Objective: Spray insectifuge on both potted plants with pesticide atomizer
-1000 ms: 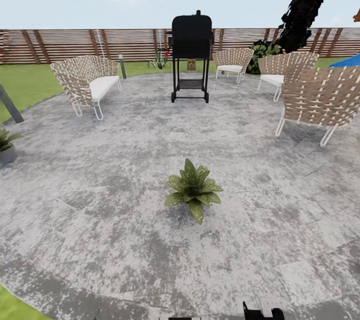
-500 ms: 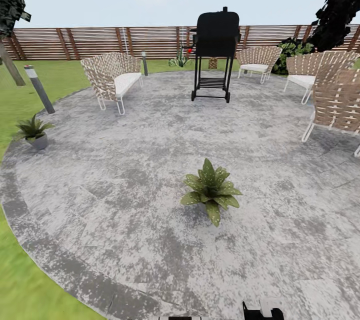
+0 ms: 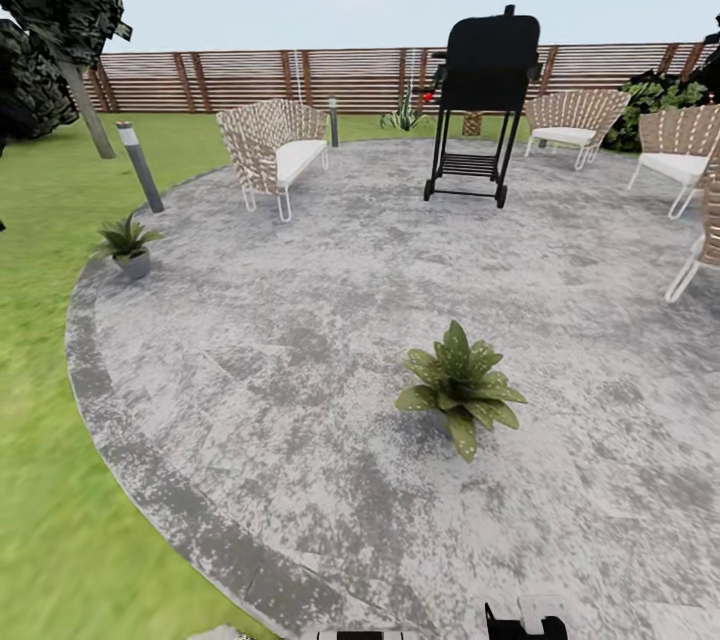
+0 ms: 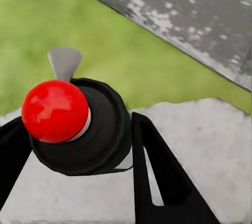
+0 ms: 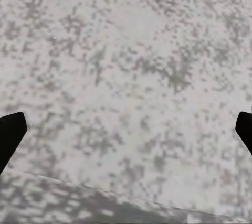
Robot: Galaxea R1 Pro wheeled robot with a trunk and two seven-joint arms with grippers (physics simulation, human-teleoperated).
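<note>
Round grey stone patio (image 3: 330,320) ringed by green lawn (image 3: 50,400). One potted plant (image 3: 460,388), speckled leaves, sits mid-patio; a second potted plant (image 3: 127,246) in a grey pot at the patio's left edge, near a grey bollard lamp (image 3: 139,166). Black grill (image 3: 482,95) on wheeled legs at the far side, woven chairs (image 3: 275,150) around it. Slatted wooden fence (image 3: 300,78) behind. Dark tree (image 3: 50,20) far left.

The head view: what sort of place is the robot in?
A back garden, by the look of it: a round stone patio ringed by lawn, with woven chairs, a black grill and a slatted wooden fence behind.
</note>
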